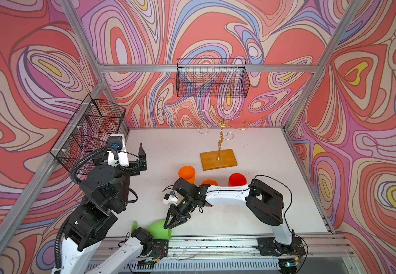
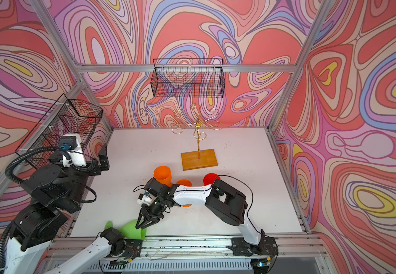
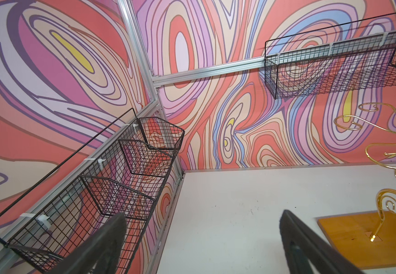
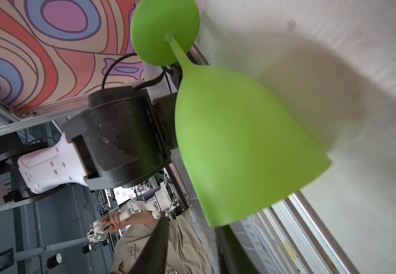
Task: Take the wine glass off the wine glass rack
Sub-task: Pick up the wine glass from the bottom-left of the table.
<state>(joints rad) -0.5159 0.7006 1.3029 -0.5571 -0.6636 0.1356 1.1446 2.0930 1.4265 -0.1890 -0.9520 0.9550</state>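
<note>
The wine glass (image 1: 159,229) (image 2: 131,229) is bright green and lies on its side at the table's front edge, beside the left arm's base. In the right wrist view the wine glass (image 4: 239,142) fills the middle, foot away from me. My right gripper (image 1: 168,227) (image 2: 140,226) (image 4: 193,224) hovers at the bowl's rim, jaws apart with the rim between them. The wine glass rack (image 1: 220,135) (image 2: 198,142) (image 3: 382,218), gold wire on a wooden base (image 1: 218,160), stands at the back with bare arms. My left gripper (image 1: 143,159) (image 2: 104,157) (image 3: 202,214) is raised at the left, wide open.
Two orange cups (image 1: 187,174) (image 1: 210,182) and a red cup (image 1: 237,179) stand mid-table, behind the right forearm. Black mesh baskets hang on the back wall (image 1: 212,78) and the left wall (image 1: 92,132). A metal rail (image 1: 216,242) runs along the front edge.
</note>
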